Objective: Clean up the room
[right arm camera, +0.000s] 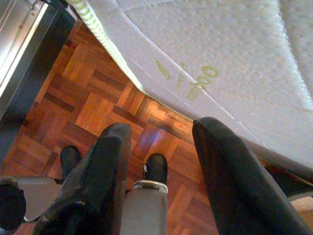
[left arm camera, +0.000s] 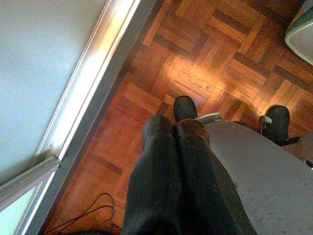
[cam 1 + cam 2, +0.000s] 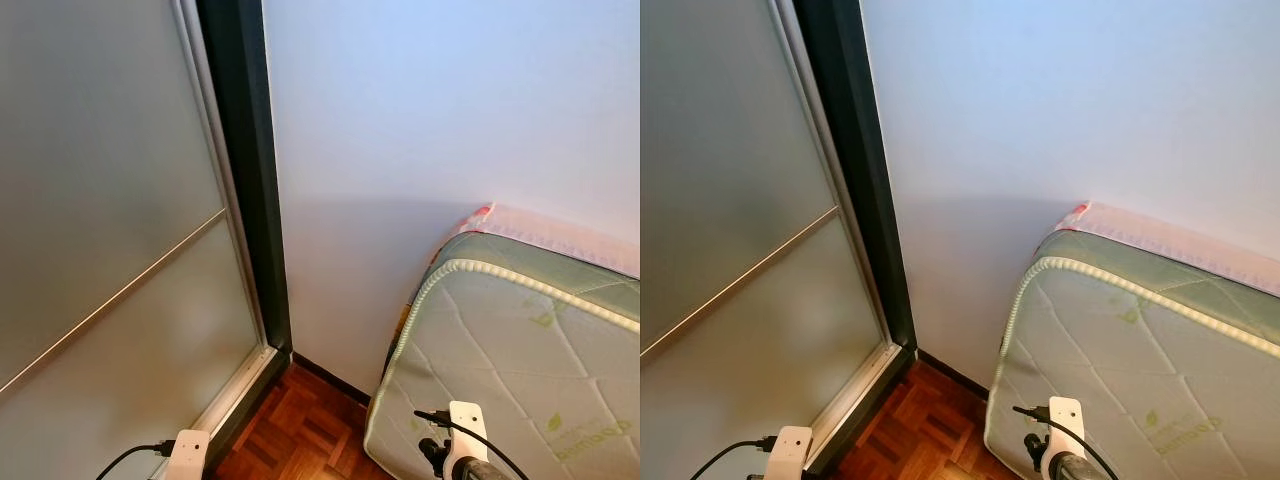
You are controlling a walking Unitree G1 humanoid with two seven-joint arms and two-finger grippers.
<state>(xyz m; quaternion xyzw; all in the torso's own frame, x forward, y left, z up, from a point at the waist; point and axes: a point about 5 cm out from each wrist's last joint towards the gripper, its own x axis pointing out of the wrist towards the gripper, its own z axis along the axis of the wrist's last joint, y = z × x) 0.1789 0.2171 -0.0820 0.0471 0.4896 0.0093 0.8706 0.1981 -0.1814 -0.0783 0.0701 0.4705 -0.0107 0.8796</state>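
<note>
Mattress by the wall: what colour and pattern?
The mattress is pale off-white, diamond-quilted, with light green leaf prints and corded green edging. Left eye view shows it best.

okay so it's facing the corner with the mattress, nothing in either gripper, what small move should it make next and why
Probably turn away from the corner. Ahead are a bare wall, a frosted sliding door and a mattress leaning on the wall, with bare parquet floor below. The left gripper is shut and empty, the right gripper open and empty.
</note>
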